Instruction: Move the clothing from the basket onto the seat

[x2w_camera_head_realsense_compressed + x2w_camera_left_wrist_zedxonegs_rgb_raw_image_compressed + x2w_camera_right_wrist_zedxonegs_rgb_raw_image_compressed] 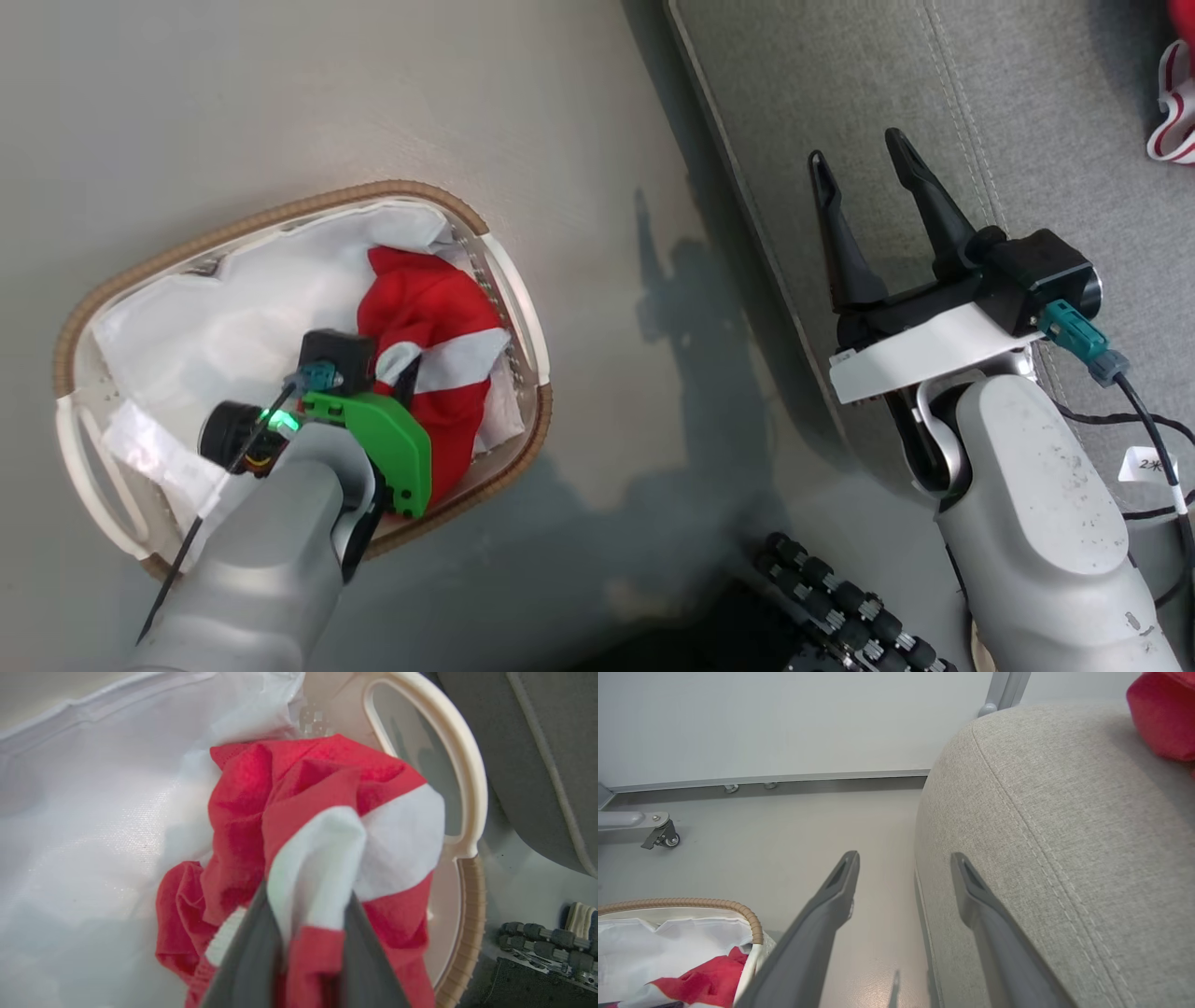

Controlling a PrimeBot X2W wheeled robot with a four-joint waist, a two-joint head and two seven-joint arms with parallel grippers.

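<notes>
The left gripper (306,897) is clenching clothing (425,299) in the basket (280,213), probably needing lifting toward the seat (840,93) at two o'clock.

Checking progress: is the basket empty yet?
Not empty: a crumpled red garment lies inside the basket, pinched by the left gripper.

The clothing (425,308) is red with white panels, the basket (233,299) white with brown woven rim, the seat (840,93) grey.

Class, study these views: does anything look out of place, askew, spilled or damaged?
Nothing is spilled or damaged. Only the white liner looks untidy: it lies crumpled and sagging inside the basket, not smooth against its sides.
</notes>
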